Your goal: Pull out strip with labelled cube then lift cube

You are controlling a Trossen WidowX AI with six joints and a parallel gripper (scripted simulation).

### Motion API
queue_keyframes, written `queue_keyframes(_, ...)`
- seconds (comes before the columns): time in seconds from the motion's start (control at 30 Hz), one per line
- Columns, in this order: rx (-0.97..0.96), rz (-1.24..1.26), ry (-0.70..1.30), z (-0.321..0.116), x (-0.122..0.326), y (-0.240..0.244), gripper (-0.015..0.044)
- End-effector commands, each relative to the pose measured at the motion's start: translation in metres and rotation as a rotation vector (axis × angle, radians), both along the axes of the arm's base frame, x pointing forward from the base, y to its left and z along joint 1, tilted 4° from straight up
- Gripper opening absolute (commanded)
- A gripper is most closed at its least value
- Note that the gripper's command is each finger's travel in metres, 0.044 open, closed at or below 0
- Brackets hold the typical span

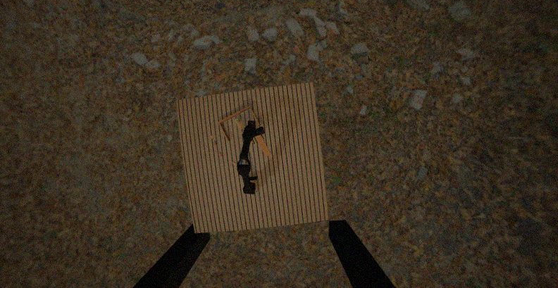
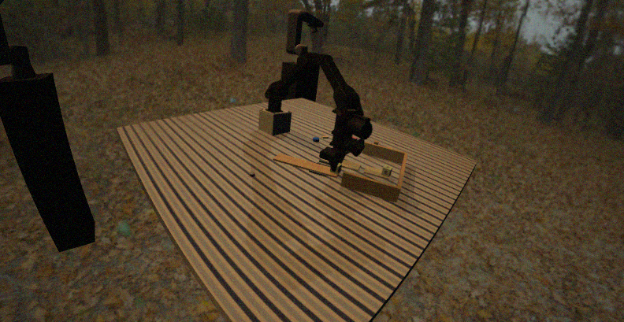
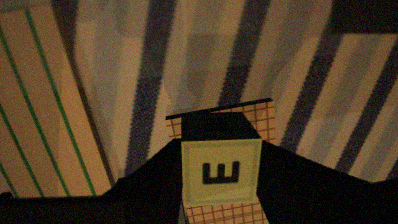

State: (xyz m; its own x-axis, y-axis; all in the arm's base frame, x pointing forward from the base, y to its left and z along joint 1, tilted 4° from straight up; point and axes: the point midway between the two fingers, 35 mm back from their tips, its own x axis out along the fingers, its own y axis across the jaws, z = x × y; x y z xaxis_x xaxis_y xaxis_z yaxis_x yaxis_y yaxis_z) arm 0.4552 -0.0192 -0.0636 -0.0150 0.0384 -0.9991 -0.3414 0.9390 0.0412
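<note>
A yellow cube (image 3: 221, 171) (image 2: 338, 168) with a black letter E sits near the far end of a red-gridded orange strip (image 3: 226, 215) (image 2: 301, 163) (image 1: 262, 146). My gripper (image 3: 213, 145) is shut on this cube, with a dark finger against each side. The fingers hide parts of the strip. A green-lined strip (image 3: 60, 125) lies apart at the left of the wrist view. A second cube (image 2: 387, 171) sits at the end of a pale strip, inside the wooden frame. Its letter is too small to read.
A low three-sided wooden frame (image 2: 371, 186) (image 1: 234, 115) stands around the far strip ends, its open side toward the arm. A small blue object (image 2: 315, 138) lies near the arm's base block (image 2: 274, 122). A small dark object (image 2: 251, 174) lies on the striped table (image 2: 270, 232).
</note>
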Motion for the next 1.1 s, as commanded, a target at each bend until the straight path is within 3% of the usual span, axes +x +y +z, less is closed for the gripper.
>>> queue_keyframes(0.0,0.000,0.000,-0.001,0.001,0.000,0.000,0.0020)
queue_keyframes(0.03,0.000,0.000,-0.001,0.002,-0.001,0.000,0.0000)
queue_keyframes(0.63,0.003,-0.004,0.005,0.041,-0.057,0.001,0.0000)
queue_keyframes(1.07,0.005,-0.014,0.012,0.044,-0.088,0.002,0.0000)
